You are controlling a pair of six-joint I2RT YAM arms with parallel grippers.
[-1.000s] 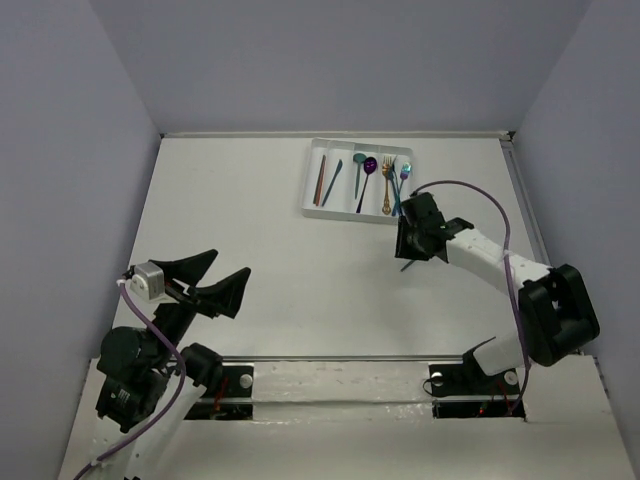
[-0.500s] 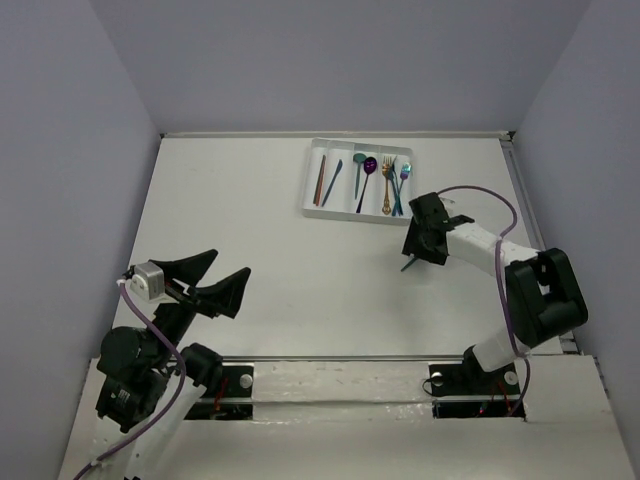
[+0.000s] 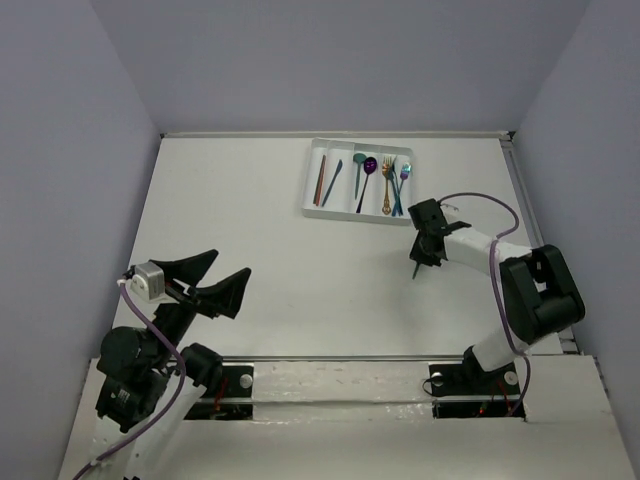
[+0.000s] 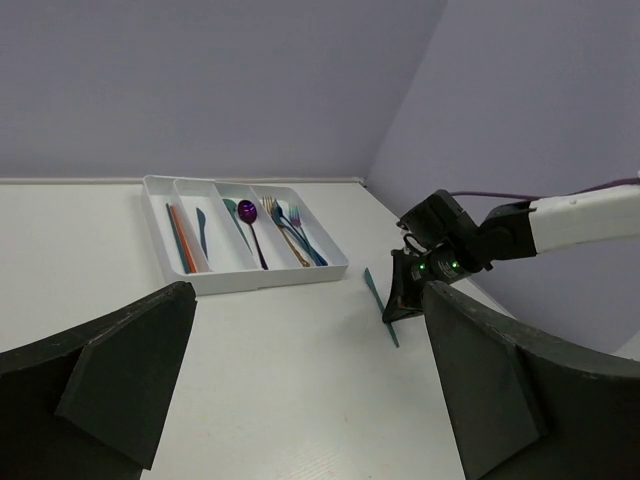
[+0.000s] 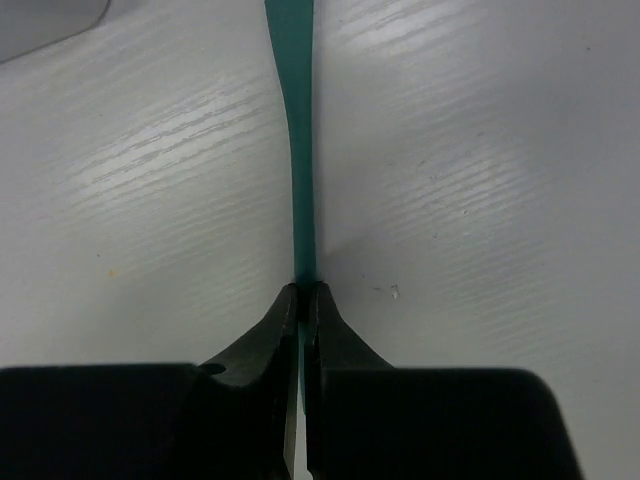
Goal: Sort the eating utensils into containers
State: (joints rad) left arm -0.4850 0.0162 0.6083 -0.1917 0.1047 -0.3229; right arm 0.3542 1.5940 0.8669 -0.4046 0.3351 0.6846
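Observation:
A slim teal knife (image 5: pixel 298 150) lies flat on the white table just below the tray's right end, also seen in the left wrist view (image 4: pixel 376 294). My right gripper (image 5: pixel 302 293) is down at the table and shut on its near part; it shows in the top view (image 3: pixel 420 262) and the left wrist view (image 4: pixel 397 312). The white tray (image 3: pixel 312 185) at the back holds red-orange chopsticks (image 3: pixel 320 182), a teal piece (image 3: pixel 334 178), a teal spoon (image 3: pixel 358 168), a purple spoon (image 3: pixel 368 172), a gold fork (image 3: pixel 387 185) and a blue fork (image 3: pixel 398 190). My left gripper (image 3: pixel 205 280) hangs open and empty at the near left.
Lilac walls close the table at the back and both sides. A purple cable (image 3: pixel 470 198) loops above the right arm. The tray (image 4: pixel 270 282) lies with its compartments running away from the arms' bases.
My right gripper has drawn in over the teal knife, come down to the table and shut on it. The left arm has not moved.

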